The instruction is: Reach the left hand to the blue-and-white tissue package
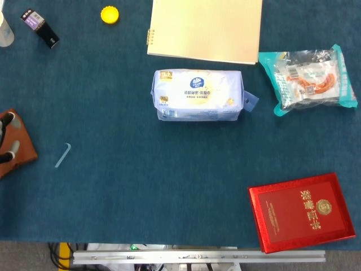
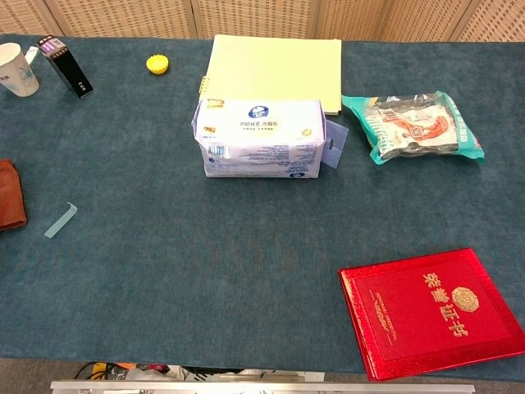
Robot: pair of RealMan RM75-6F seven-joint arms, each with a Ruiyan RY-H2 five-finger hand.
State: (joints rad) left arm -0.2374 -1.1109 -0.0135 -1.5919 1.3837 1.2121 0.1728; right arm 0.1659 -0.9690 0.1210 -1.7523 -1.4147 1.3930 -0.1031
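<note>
The bench [image 1: 141, 203] is covered in dark teal cloth, and its near edge runs along the bottom of both views. A wide stretch of bare cloth fills the lower left and centre of the frame. At the far left edge of the head view, the fingertips of the left robot hand [image 1: 5, 138] just enter the frame over a brown cloth [image 1: 20, 149]; too little shows to tell whether it is released or clenched. The right robot hand appears in neither view.

The blue-and-white tissue package [image 1: 197, 95] lies upper centre, well apart from those fingertips, its long axis running left to right across the frame, with a small blue tab at its right end. Between the two lies only a pale blue strip [image 1: 62, 154], low and flat.

Just above the package sits a yellow spiral notebook [image 1: 206, 28]. To its right lies a teal snack bag [image 1: 307, 78], and at lower right a red booklet [image 1: 302, 212]. At upper left are a yellow bottle cap [image 1: 110, 14], a black box [image 1: 39, 28] and a white cup [image 2: 16, 70].
</note>
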